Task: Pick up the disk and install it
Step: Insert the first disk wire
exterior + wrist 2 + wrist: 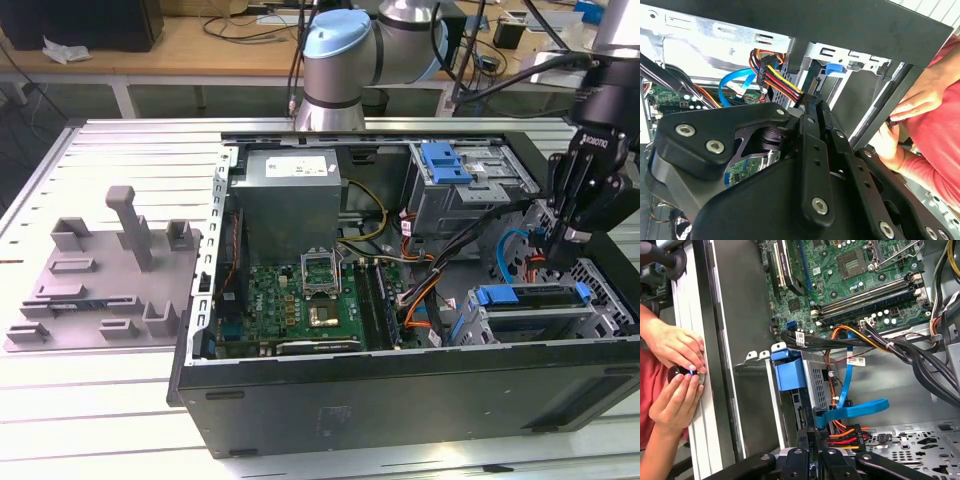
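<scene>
Blue-railed disk [790, 374] seated right nr fingers [805, 445].

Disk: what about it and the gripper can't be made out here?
1. disk: label hidden inside the drive cage, first wrist view.
2. gripper: what its tip touches is blocked by its own body, second wrist view.
3. small dark object: covered by the person's hands, first wrist view.

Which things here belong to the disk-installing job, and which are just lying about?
Job: gripper; disk in its blue carrier; open computer case.
Lying about: grey fixture plate; second blue bracket; person's hands outside the case.
</scene>
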`<state>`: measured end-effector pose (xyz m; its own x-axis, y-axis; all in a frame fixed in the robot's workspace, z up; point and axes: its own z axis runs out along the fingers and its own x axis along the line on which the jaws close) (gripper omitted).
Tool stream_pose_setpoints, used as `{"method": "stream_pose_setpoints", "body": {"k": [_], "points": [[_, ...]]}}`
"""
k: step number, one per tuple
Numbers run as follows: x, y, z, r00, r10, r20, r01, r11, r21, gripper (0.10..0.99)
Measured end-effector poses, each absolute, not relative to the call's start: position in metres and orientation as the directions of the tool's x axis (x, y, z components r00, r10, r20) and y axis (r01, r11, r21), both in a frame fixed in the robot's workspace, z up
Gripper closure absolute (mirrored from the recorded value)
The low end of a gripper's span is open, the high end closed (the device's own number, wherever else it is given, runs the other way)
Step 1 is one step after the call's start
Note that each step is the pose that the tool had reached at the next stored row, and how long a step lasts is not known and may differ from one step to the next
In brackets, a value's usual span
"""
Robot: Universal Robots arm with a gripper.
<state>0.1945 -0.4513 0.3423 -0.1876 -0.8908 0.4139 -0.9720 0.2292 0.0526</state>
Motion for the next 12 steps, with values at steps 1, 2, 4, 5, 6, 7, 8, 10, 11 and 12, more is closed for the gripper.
{"method": "stream_pose_setpoints", "body": {"k": [1, 2, 4, 5, 6, 7, 8, 10, 11, 12], "points": [[0.194, -0.452, 0.342, -0.187, -0.893, 0.410, -0.972, 0.228, 0.053, 0.918], [0.194, -0.453, 0.343, -0.186, -0.895, 0.405, -0.973, 0.227, 0.053, 0.918], [0.193, -0.454, 0.343, -0.185, -0.899, 0.396, -0.973, 0.224, 0.054, 0.918], [0.192, -0.455, 0.344, -0.184, -0.901, 0.392, -0.973, 0.222, 0.055, 0.918], [0.192, -0.455, 0.345, -0.183, -0.902, 0.390, -0.974, 0.221, 0.055, 0.918], [0.190, -0.455, 0.347, -0.182, -0.903, 0.390, -0.974, 0.220, 0.055, 0.918], [0.187, -0.456, 0.347, -0.182, -0.903, 0.390, -0.974, 0.220, 0.055, 0.918], [0.182, -0.457, 0.348, -0.181, -0.903, 0.390, -0.974, 0.218, 0.054, 0.918], [0.180, -0.458, 0.348, -0.180, -0.903, 0.389, -0.975, 0.217, 0.053, 0.918], [0.179, -0.459, 0.348, -0.180, -0.904, 0.388, -0.975, 0.216, 0.052, 0.918]]}}
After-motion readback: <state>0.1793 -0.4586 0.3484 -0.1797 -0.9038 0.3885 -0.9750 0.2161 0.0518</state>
